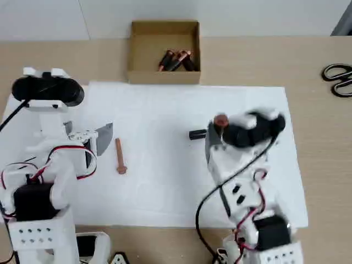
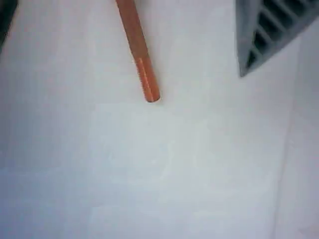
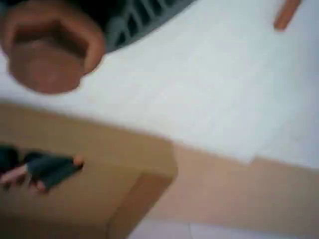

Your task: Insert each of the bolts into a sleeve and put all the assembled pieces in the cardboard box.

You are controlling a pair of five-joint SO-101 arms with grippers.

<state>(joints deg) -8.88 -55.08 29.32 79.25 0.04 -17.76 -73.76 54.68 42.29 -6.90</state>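
My right gripper (image 1: 213,131) hangs over the middle right of the white sheet, shut on a copper bolt (image 1: 220,120). The bolt's round head (image 3: 47,55) looms close beside a grey finger (image 3: 144,20). A black sleeve (image 1: 197,134) juts out to the left of that gripper; whether the bolt sits inside it is hidden. A second copper bolt (image 1: 119,157) lies loose on the sheet's left part, its shaft (image 2: 139,57) near my left gripper (image 1: 99,138), which stands open just left of it with nothing held. The cardboard box (image 1: 140,52) at the back holds several assembled pieces (image 1: 176,59).
The white sheet (image 1: 165,187) covers most of the wooden table. Scissors (image 1: 338,78) lie at the far right edge. The box's wall (image 3: 134,159), with pieces (image 3: 47,169) inside, lies past the sheet's far edge from the right gripper.
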